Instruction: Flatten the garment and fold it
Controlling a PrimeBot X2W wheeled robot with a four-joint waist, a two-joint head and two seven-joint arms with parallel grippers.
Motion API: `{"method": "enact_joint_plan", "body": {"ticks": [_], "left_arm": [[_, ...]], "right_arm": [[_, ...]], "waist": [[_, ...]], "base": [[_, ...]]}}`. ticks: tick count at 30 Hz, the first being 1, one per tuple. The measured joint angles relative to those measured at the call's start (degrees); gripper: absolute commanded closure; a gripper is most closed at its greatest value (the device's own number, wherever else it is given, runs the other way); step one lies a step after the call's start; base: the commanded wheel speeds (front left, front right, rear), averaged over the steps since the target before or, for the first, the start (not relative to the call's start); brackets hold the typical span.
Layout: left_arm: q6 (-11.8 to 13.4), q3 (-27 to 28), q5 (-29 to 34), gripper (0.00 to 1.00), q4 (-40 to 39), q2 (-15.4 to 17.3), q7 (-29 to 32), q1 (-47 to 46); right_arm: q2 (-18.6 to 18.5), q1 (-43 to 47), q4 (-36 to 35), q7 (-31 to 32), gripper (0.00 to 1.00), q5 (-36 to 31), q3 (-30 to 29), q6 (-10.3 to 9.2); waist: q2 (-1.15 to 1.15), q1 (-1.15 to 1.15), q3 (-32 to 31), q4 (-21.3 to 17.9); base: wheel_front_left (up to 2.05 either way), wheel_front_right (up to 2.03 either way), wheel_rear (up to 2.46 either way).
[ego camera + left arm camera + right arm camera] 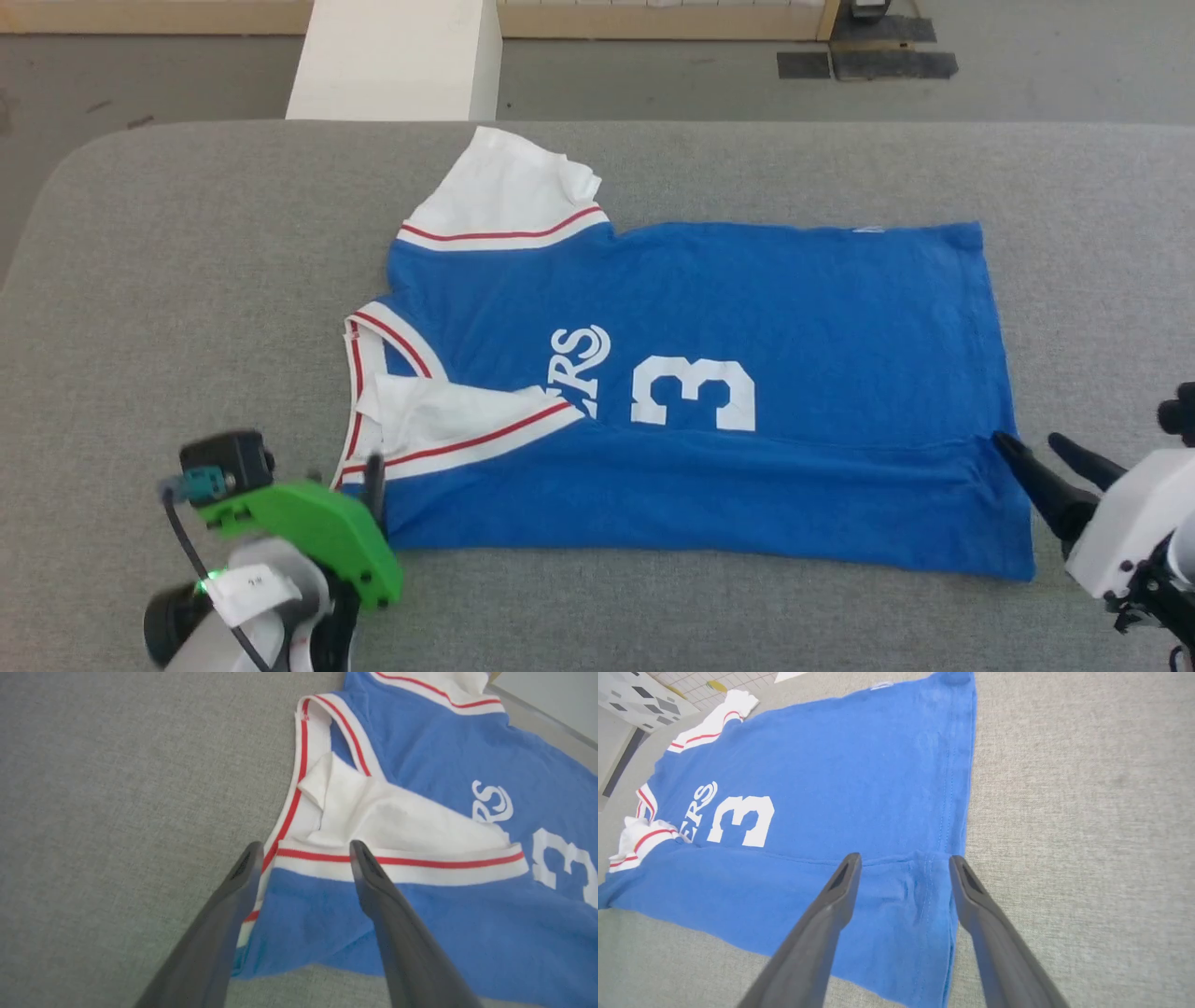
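Note:
The blue garment [709,392] lies spread on the grey table [187,280], collar to the left, hem to the right, with a white "3" and lettering on top. Its near edge is folded over along a crease, and the near white sleeve is tucked in across the chest. The far sleeve sticks out at the back. My left gripper [303,851] hovers open over the collar corner and red-striped sleeve band of the garment [420,914]. My right gripper [903,863] stands open above the hem end of the fold on the garment [831,779], by its right edge [1032,448].
Beyond the table's far edge a white block [397,56] stands on the grey floor. A wooden skirting [653,19] runs along the back. Bare grey table surrounds the garment on all sides.

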Motion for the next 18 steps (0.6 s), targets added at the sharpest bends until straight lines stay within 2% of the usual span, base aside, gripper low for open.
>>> {"method": "enact_joint_plan", "body": {"ticks": [3,5,13,14,15,18], "left_arm": [[2.7,-1.4,-0.3,0.00,-2.5,2.0,5.7,2.4],[3.6,-1.6,-0.4,0.00,-3.0,2.1,6.7,2.5],[4.1,-2.3,-1.2,0.00,3.5,1.0,8.6,1.6],[3.8,-2.0,-1.6,0.56,4.0,0.7,8.1,1.5],[3.3,-1.9,-1.7,1.00,4.4,0.5,7.5,1.5],[1.6,-0.7,-2.4,1.00,4.8,-0.1,4.9,1.6]], "right_arm": [[0.7,0.7,-2.1,0.5,0.00,0.0,-2.1,0.00],[1.1,1.1,-3.3,1.1,0.00,0.0,-2.9,0.00],[1.4,2.6,-7.1,3.2,0.00,-2.1,-3.2,0.00],[1.2,3.2,-7.6,3.5,0.00,-2.5,-2.7,0.00],[1.0,3.8,-8.0,4.0,0.00,-2.8,-2.3,0.00],[0.5,5.9,-9.6,5.8,0.00,-4.8,-1.2,0.00]], "waist": [[0.00,0.00,-0.2,0.1],[0.00,0.00,0.1,0.1],[0.00,0.00,1.3,-0.8],[0.00,0.00,1.3,-0.9],[0.00,0.00,1.3,-1.0],[0.00,0.00,1.1,-1.0]], "base": [[0.00,0.00,0.00],[0.00,0.00,0.00],[0.00,0.00,0.00],[0.00,0.00,0.00],[0.00,0.00,0.00],[0.00,0.00,0.00]]}}
